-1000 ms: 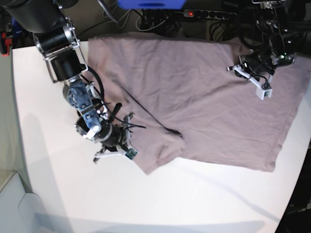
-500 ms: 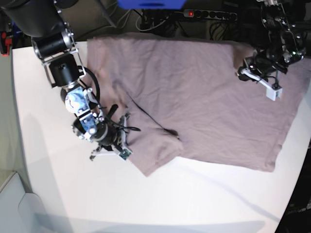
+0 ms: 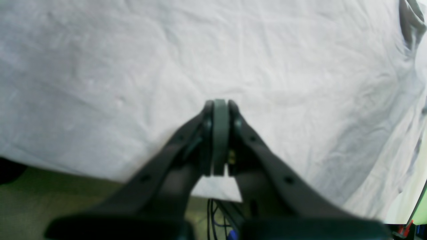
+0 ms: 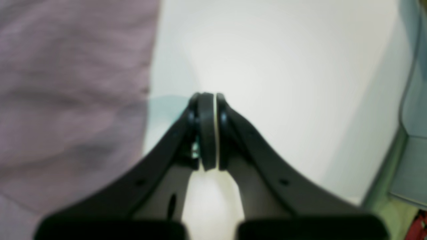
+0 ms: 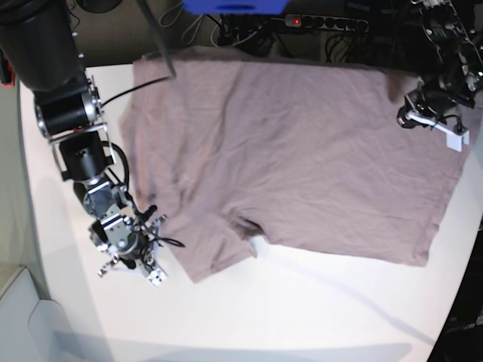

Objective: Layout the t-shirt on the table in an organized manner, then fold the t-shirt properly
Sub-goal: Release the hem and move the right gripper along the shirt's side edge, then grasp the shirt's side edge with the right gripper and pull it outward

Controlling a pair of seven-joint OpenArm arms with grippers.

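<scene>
My desk [image 5: 302,302] is a broad white top, smooth and matte, with a rounded near-left corner. The shirt [image 5: 302,151] lies directly on it, spread mostly flat across the far and right part, mauve with light wrinkles. Its far edge runs along the desk's back edge, and its right side reaches the desk's right rim. One sleeve juts toward the near left, with a small fold where it meets the body. The near strip and the left side of the desk show bare white. In my right wrist view, the shirt's edge borders bare desk [image 4: 283,66].
</scene>
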